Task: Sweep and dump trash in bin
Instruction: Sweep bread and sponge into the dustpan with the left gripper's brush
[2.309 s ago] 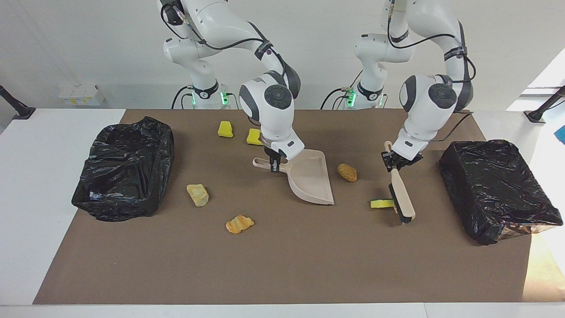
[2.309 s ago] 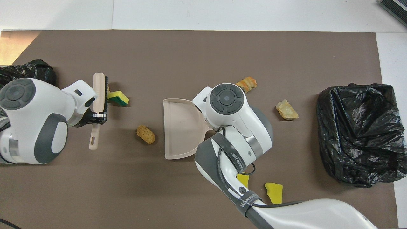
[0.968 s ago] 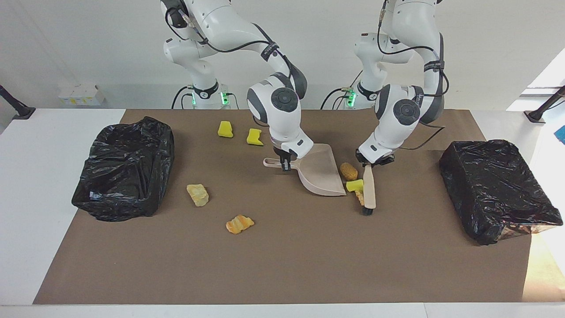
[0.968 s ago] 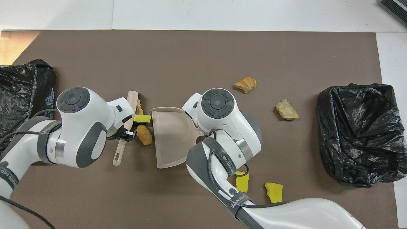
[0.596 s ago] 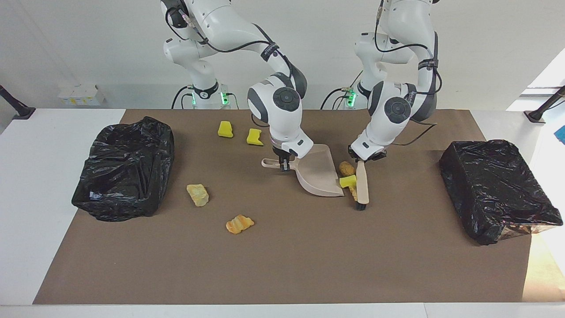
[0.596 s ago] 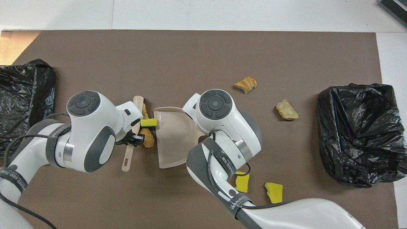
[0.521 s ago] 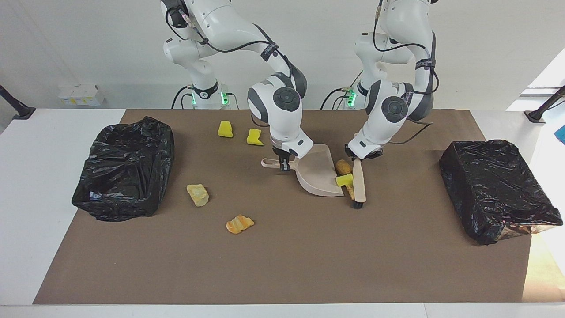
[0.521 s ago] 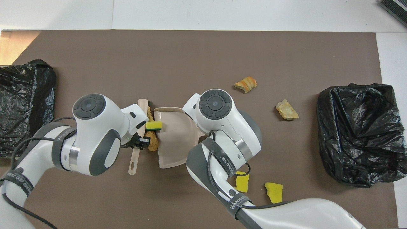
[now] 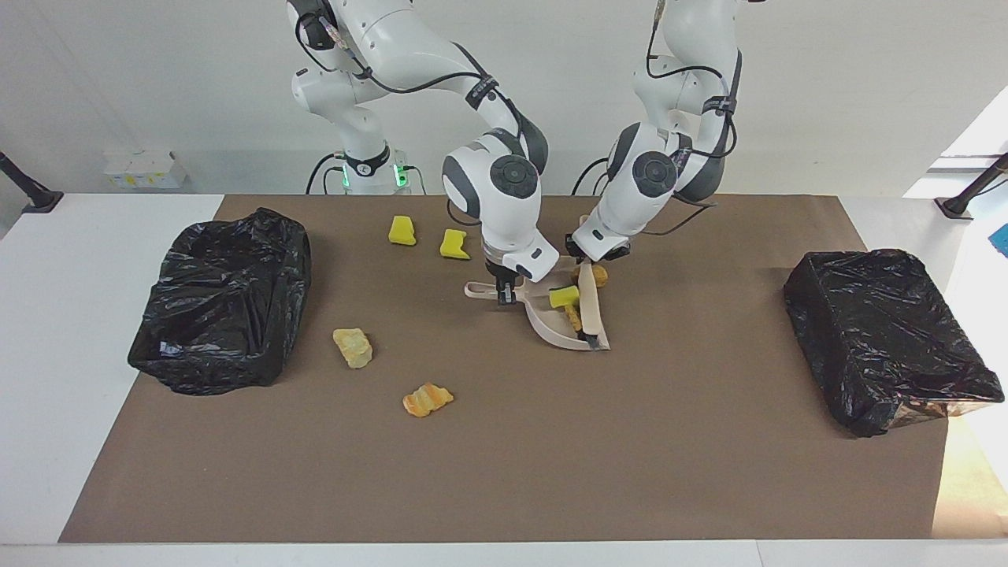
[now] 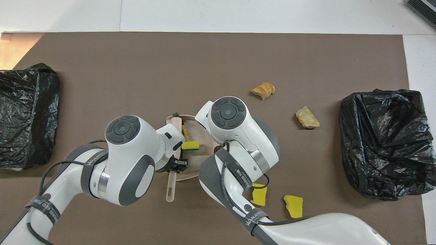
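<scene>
My right gripper point(image 9: 504, 294) is shut on the handle of the beige dustpan point(image 9: 551, 324), which rests on the brown mat. My left gripper point(image 9: 587, 258) is shut on the beige brush point(image 9: 591, 309), whose black bristles lie inside the pan's mouth. In the pan lie the green-and-yellow sponge point(image 9: 564, 297) and a small orange lump point(image 9: 573, 316). The brown oval lump point(image 9: 600, 275) sits at the pan's edge beside the brush handle. The overhead view shows the sponge point(image 10: 190, 145), brush point(image 10: 175, 136) and pan point(image 10: 196, 129); the right gripper's fingers are hidden there.
Two yellow sponge chunks point(image 9: 402, 230) point(image 9: 454, 244) lie near the right arm's base. A pale beige lump point(image 9: 352, 347) and an orange lump point(image 9: 428, 399) lie farther from the robots. Black-bagged bins stand at the right arm's end point(image 9: 224, 295) and the left arm's end point(image 9: 890, 335).
My left gripper has swept the brush toward the dustpan, pushing the sponge and the small orange lump into it and the brown lump to its edge. The dustpan has hardly moved.
</scene>
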Available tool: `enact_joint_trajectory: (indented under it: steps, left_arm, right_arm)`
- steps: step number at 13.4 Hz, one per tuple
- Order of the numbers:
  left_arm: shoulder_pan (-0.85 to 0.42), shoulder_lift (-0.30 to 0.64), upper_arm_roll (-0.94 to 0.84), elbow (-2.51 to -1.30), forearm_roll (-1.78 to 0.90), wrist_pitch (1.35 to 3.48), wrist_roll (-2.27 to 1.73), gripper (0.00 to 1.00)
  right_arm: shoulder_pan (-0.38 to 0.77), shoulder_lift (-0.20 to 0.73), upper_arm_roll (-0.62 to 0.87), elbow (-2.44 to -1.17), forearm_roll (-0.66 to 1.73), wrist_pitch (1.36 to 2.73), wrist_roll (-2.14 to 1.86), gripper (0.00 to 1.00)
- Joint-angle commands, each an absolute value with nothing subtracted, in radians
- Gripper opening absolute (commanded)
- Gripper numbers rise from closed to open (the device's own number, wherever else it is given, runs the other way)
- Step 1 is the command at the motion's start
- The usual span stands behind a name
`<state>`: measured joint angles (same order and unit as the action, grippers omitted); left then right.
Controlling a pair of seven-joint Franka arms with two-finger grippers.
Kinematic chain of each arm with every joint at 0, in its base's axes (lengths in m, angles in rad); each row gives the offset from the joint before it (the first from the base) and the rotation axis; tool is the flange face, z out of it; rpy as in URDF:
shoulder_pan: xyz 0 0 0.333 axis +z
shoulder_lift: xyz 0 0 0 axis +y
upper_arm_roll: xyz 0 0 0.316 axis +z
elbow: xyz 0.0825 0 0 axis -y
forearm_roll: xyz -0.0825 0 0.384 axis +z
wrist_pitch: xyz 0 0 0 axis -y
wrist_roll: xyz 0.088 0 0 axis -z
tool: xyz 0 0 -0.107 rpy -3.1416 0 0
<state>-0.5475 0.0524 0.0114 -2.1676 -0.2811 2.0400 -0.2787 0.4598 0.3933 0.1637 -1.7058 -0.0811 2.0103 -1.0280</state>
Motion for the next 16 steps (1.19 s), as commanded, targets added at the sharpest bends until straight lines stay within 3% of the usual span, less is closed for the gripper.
enact_joint_trajectory:
  steps: [1,7,10,12,16]
  left_arm:
    - [-0.546,-0.017,0.031,-2.184,-0.299,2.014,-0.308,0.00]
    - [-0.540,-0.090,0.037,-2.189,-0.236,1.881,-0.795,0.00]
    - [-0.546,-0.167,0.034,-2.301,-0.233,1.871,-1.006,0.00]
    - [-0.552,-0.254,0.028,-2.440,-0.233,1.916,-0.994,0.00]
    - [-0.659,-0.187,0.025,-2.497,-0.238,2.162,-0.936,0.00]
  right_arm:
    - [0.472,0.382,0.172,-1.707,-0.133,2.000,-1.014,0.00]
    - [0.459,0.361,0.172,-1.729,-0.130,2.002,-1.020,0.00]
    - [0.457,0.359,0.173,-1.732,-0.130,2.008,-1.022,0.00]
    - [0.457,0.359,0.173,-1.732,-0.127,2.010,-1.019,0.00]
    - [0.459,0.357,0.172,-1.733,-0.126,2.010,-1.011,0.00]
